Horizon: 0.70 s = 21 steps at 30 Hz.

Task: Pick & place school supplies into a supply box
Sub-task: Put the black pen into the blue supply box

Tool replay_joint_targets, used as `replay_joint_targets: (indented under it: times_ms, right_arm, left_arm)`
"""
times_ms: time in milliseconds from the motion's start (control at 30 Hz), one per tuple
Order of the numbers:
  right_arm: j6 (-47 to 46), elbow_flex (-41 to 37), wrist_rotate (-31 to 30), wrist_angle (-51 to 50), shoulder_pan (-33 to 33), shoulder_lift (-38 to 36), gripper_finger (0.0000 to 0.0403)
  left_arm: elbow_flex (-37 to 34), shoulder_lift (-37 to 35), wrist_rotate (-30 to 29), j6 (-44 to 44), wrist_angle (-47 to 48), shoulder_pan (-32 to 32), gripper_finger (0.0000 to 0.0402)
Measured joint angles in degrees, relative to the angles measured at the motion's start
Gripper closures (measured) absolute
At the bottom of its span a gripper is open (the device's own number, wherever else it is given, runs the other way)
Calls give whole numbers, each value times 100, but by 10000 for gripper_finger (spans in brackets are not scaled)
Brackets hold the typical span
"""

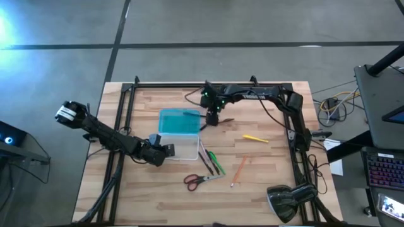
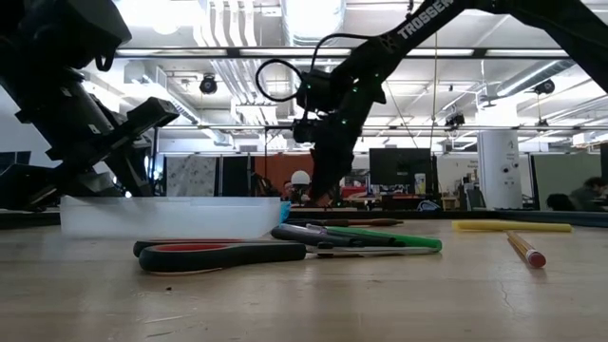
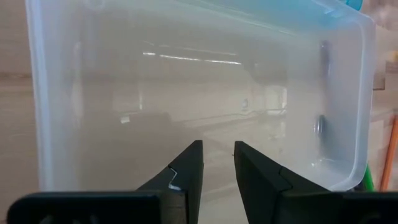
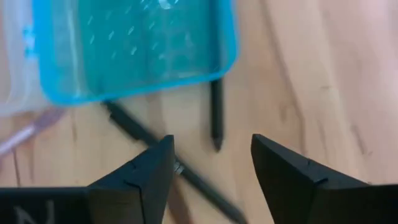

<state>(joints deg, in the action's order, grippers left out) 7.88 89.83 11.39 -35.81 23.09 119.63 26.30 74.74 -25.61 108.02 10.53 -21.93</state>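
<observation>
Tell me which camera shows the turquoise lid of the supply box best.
The right wrist view: the turquoise lid fills the upper left of the frame, bumps visible, two dark pens beside it. The high view shows it small; the left wrist view only a corner; the low view hides it.

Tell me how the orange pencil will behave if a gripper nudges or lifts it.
The orange pencil is a thin straight stick lying flat on the bare wooden table, so it probably rolls if nudged sideways. It looks stiff and light, and so narrow that a grip could slip.
</observation>
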Motion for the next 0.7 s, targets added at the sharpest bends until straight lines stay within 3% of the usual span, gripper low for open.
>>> replay_joint_targets:
  times_ms: [233,433,700]
  right_arm:
    - [148,755,-27,-409,-2,571,197]
    - [124,1568,-926,-1066,-157,1166,197]
    - [-50,2325,-659,-1942,-151,1468,197]
  left_arm:
    - [-1,0,1,6,-50,15,326]
    - [-1,0,21,47,-116,17,326]
    - [-4,0,22,47,-116,17,326]
